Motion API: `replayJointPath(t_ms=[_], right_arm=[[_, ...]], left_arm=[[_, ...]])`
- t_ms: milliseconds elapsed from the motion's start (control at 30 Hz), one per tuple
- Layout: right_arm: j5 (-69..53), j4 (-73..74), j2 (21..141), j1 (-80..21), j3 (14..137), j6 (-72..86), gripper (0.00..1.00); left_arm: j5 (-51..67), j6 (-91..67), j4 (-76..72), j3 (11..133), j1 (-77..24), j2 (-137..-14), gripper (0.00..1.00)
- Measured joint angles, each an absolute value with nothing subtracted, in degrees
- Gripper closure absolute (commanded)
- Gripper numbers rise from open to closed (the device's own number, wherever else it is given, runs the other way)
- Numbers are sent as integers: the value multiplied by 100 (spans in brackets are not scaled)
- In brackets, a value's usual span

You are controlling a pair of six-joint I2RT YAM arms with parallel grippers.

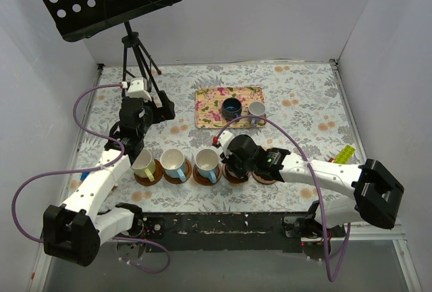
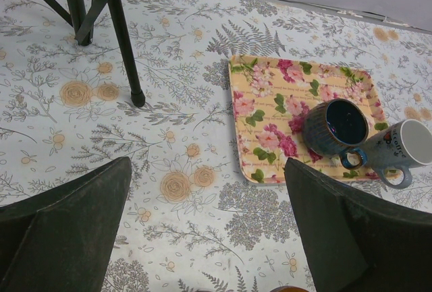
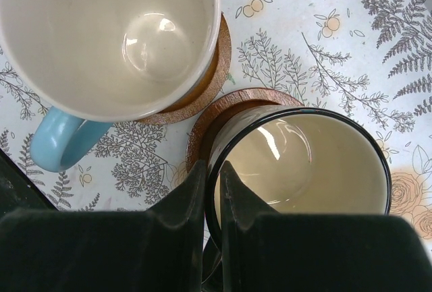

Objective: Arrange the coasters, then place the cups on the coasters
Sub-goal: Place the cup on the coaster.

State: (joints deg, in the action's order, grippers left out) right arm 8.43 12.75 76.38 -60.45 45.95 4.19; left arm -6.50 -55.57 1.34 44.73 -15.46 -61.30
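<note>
Coasters lie in a row near the front edge. A pale yellow-green cup and two light blue cups stand on three of them. My right gripper is shut on the rim of the cream dark-rimmed cup, one finger inside and one outside; the cup sits on a coaster. Beside it a light blue cup stands on its own coaster. Another coaster shows partly under the right wrist. My left gripper hangs open above bare cloth, with nothing between its fingers.
A floral tray at the back holds a dark blue cup and a small grey-blue cup. A music stand's tripod stands at the back left, one leg close to the left gripper. A yellow-green object lies at the right edge.
</note>
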Motion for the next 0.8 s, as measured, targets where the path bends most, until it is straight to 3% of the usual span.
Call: replayJointPath(t_ms=[800], right_arm=[[1129, 1271, 7795, -6134, 4718, 735, 99]], left_arm=[[-652, -5555, 134, 4473, -1546, -6130, 2]])
